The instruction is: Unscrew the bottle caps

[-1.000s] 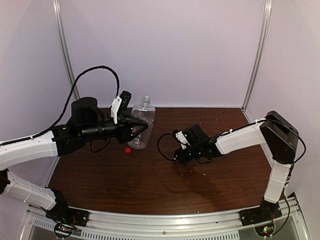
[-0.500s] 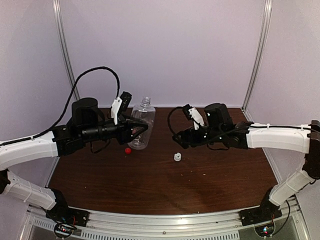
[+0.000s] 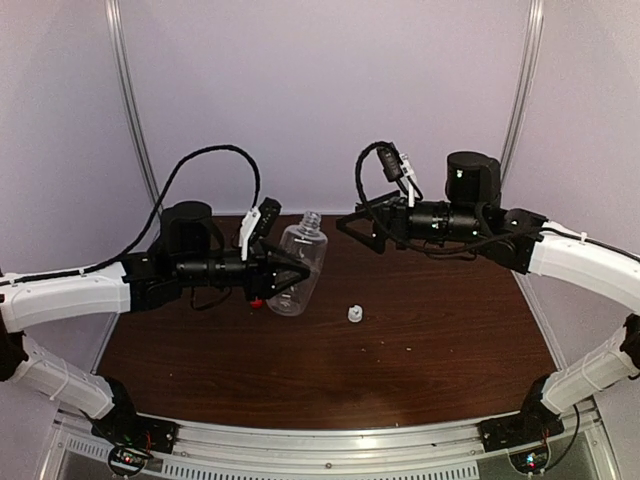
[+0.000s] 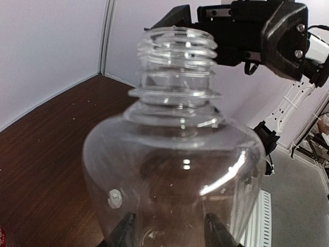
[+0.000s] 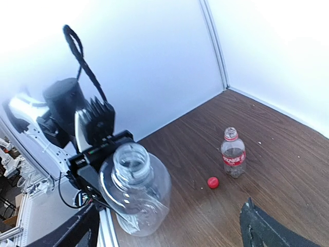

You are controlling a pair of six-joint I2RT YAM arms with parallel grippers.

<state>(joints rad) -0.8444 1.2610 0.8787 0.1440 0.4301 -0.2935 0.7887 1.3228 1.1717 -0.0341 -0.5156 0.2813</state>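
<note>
Your left gripper [image 3: 285,272]: clamped on wide clear unlabelled plastic bottle [image 3: 300,262]. Bottle tilted, threaded neck bare, pointing up toward right arm.
Your right gripper [image 3: 358,230]: hangs above far side of dark brown wooden counter [image 3: 450,345], jaws wide apart, holding nothing.
Small white round screw cap [image 3: 354,314]: lies on counter, near wide bottle, not touching.
Small bright red screw cap [image 5: 213,181]: on counter near slim clear red-labelled bottle [image 5: 233,158], apart from it. Slim bottle upright, neck open.
</note>
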